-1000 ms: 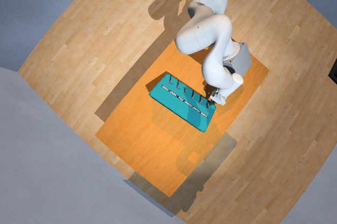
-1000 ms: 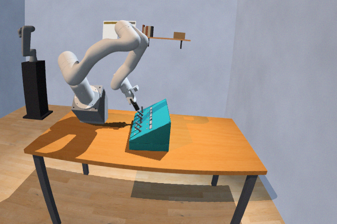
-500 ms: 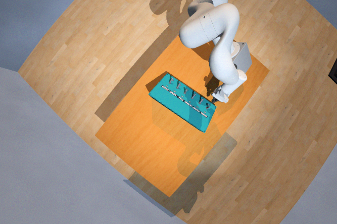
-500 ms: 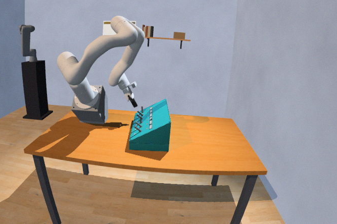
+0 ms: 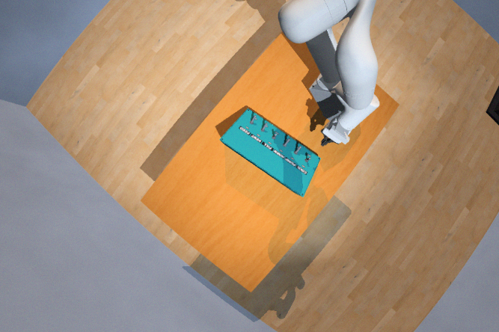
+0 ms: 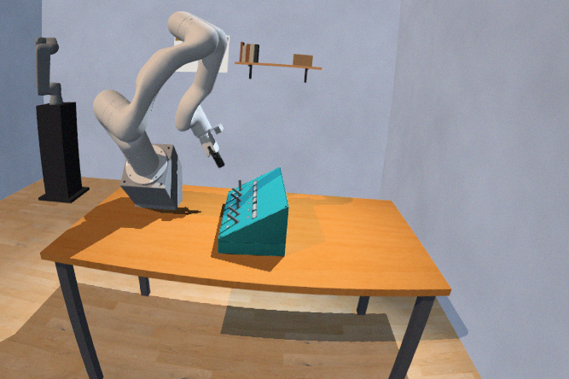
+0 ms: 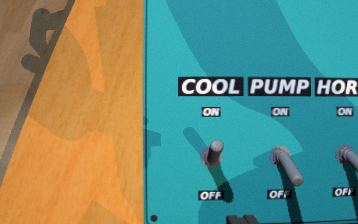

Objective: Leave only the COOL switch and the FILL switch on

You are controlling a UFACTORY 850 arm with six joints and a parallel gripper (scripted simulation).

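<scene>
Currently the end effector (image 6: pixel 218 161), fingers closed on nothing so they work as a poking tip, hangs in the air on the arm-base side of the teal console (image 6: pixel 267 210) at centre frame on the table (image 6: pixel 361 250). Lower centre in the wrist view, the COOL lever (image 7: pixel 214 152) stands near upright; the PUMP lever (image 7: pixel 289 165) leans toward OFF.

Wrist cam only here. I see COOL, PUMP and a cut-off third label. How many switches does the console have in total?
Observer: Six levers, in one row along the console.
Operator: Gripper touching it?
Observer: No. The gripper hangs in the air, shut and empty, apart from the console on the arm-base side.
Operator: Do all the levers lean the same way?
Observer: No. In the exterior view one end lever stands upright and the others slant toward the low edge.
</scene>
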